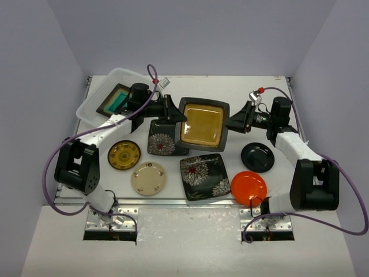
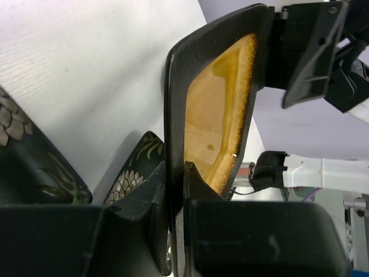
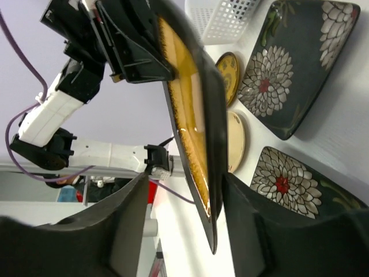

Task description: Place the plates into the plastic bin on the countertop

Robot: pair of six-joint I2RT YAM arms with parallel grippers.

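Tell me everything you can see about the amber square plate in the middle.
The amber plate is square with rounded corners, a wide dark rim and a glossy mottled amber well, ceramic by its look. It hangs clear of the countertop, face up, between both arms. The left gripper is clamped on its left rim; the right gripper straddles the opposite rim with a gap showing, so it looks open. Nothing else seems to touch it.

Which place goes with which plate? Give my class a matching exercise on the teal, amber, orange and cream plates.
Plates: 1 teal plate; 2 amber plate; 3 orange plate; 4 cream plate.
Places: A countertop, near edge, right half; B held up in the left gripper; C inside the plastic bin; D countertop, near edge, left half.
Pairs: 1-C, 2-B, 3-A, 4-D.
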